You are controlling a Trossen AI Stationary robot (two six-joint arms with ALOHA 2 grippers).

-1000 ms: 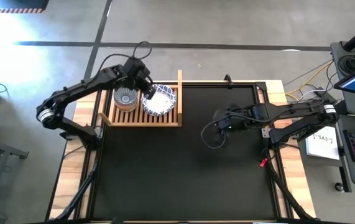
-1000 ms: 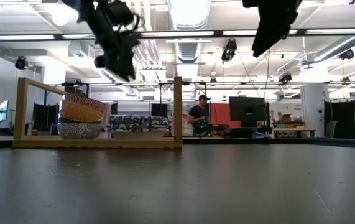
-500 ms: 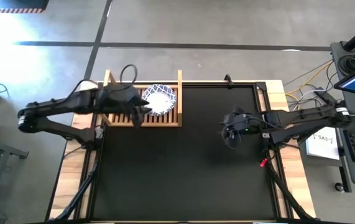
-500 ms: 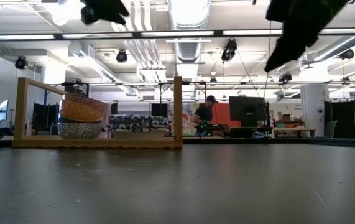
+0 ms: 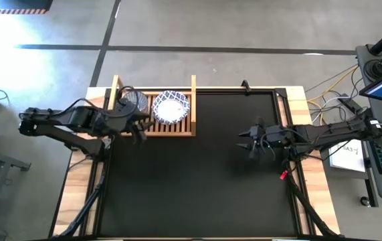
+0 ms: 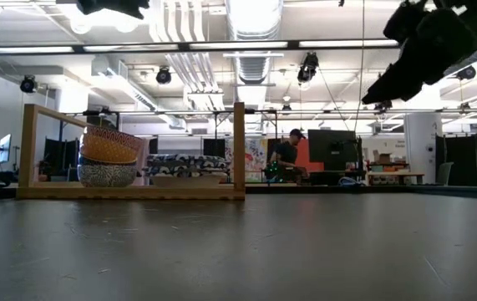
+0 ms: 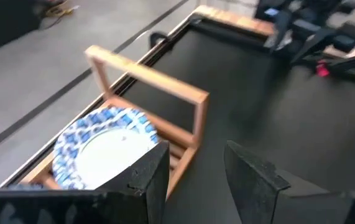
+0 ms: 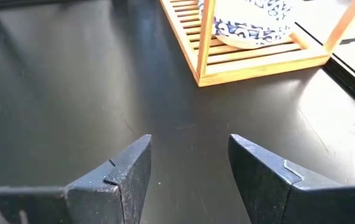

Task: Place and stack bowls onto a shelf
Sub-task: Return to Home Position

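Note:
The wooden shelf (image 5: 154,124) sits at the table's far left. On its slats stand two stacks: the small patterned bowls (image 5: 134,102) on the left, seen stacked in the low view (image 6: 108,157), and the wider white bowls with blue rims (image 5: 170,107) on the right. My left gripper (image 5: 138,128) is open and empty, just off the shelf's near left corner; its wrist view shows the white bowls (image 7: 104,151) ahead of its fingers (image 7: 196,180). My right gripper (image 5: 248,142) is open and empty over the table's right half, facing the shelf (image 8: 252,62).
The black table mat (image 5: 197,187) lies bare between the two arms and toward the near edge. The shelf's upright rails (image 7: 146,71) stand above the bowls. Beyond the table, a person (image 6: 286,155) stands in the room. A keyboard and papers (image 5: 351,150) lie off the right edge.
My left gripper has drawn back from above the bowls on the shelf, toward the table's left and near side, and now hangs off the shelf's near left corner. My right gripper has pulled back toward the right edge. Both bowl stacks have stayed in place.

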